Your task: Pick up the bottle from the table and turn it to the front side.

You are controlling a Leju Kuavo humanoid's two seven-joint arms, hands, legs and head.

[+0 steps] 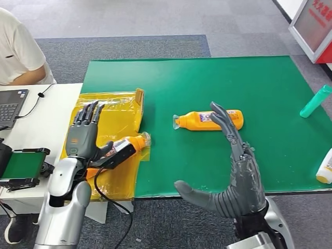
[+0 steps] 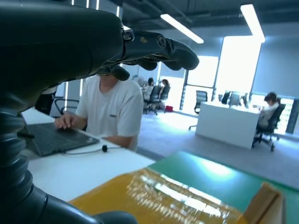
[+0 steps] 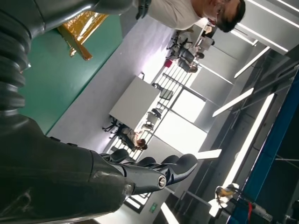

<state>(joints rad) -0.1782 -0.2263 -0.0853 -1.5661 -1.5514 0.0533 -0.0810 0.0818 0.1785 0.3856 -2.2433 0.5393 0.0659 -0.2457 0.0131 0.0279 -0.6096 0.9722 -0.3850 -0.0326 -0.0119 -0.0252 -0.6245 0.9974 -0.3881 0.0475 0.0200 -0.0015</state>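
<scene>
On the green mat, open room all around the orange bottle: it lies on its side mid-mat, cap toward the yellow bag. Right hand hovers near the mat's front edge, fingers spread, released, empty, thumb out; fingertips overlap the bottle, contact unclear. Left hand is raised over the bag, fingers extended, empty. A second orange bottle on the bag is partly hidden by that hand. At the right edge, a green bottle and a white bottle are cut off.

No legible text

We see a label on the orange bottle just beyond the right hand, and red characters on a sign far beyond it; neither reads.
</scene>
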